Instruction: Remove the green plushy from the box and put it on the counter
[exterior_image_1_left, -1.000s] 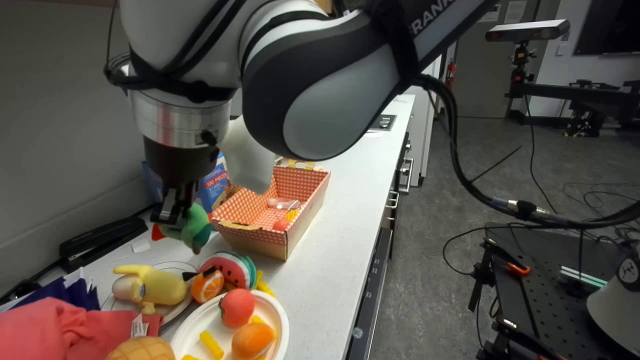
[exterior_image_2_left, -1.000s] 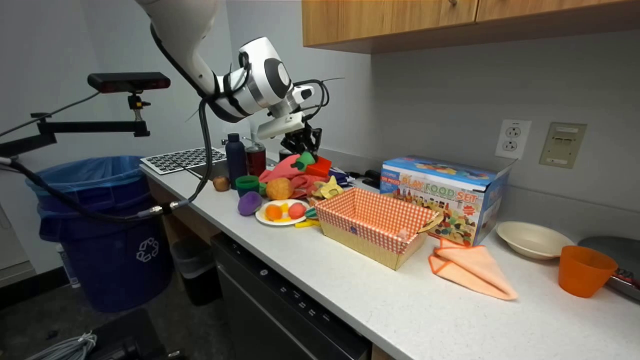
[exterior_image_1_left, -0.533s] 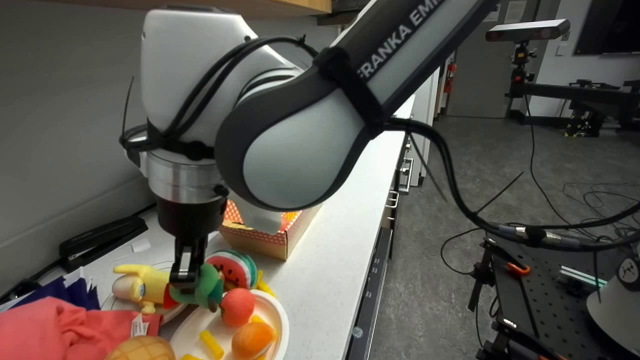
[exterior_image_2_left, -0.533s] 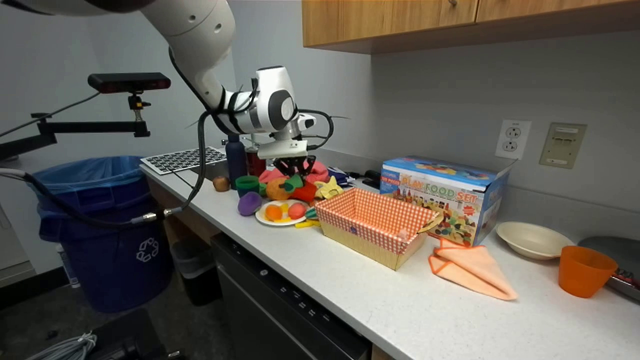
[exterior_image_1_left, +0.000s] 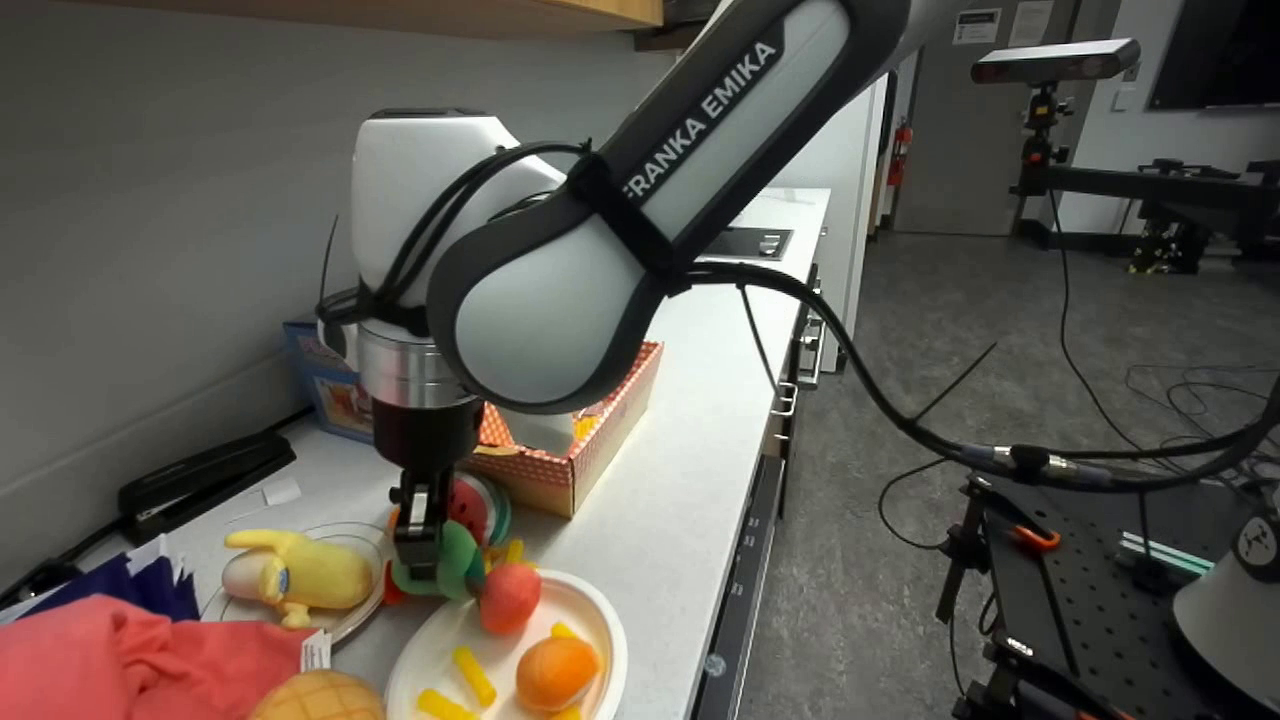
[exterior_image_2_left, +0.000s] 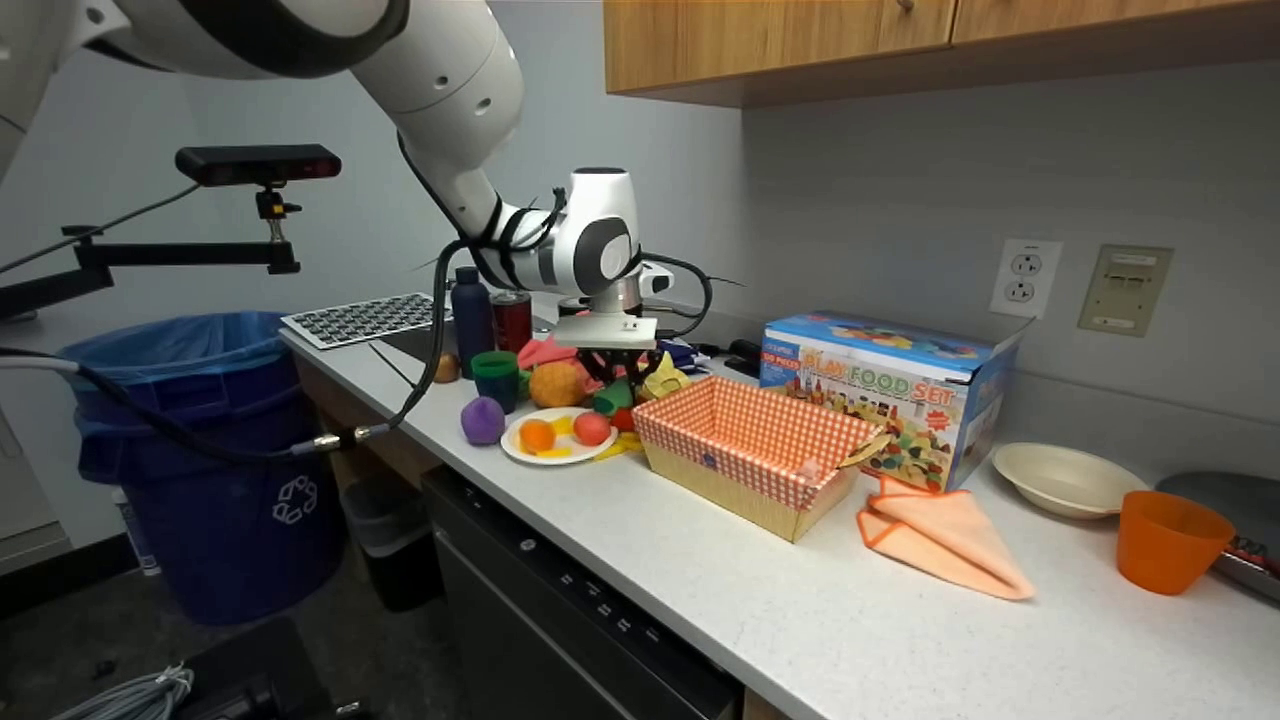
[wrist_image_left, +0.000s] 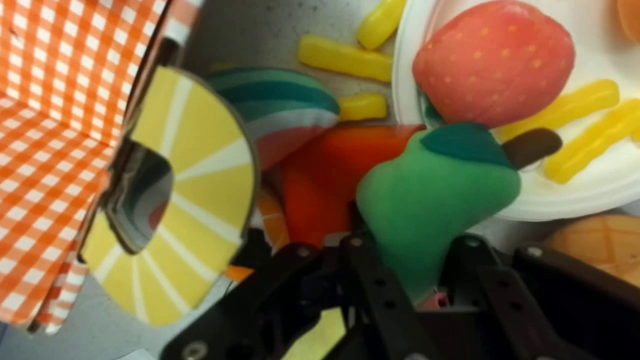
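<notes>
Your gripper pinches the green plushy, left of the box in both exterior views; probably light and yielding, it suits gentle mid-body pressure.

The arm is smooth white and rounded, with a dark grey rim curving about a pale oval panel. White lettering on black reads FRANKA EMIKA. Black straps bind black cables, with thin, stiff tails sticking out and a silver connector further along. Round grey dots mark the white. Next to a shiny metal ring comes a black cylinder; a flat off-white block is mounted near the claw. Black, too, the claw has pale, round screws and slim fingers with small dark holes.
</notes>
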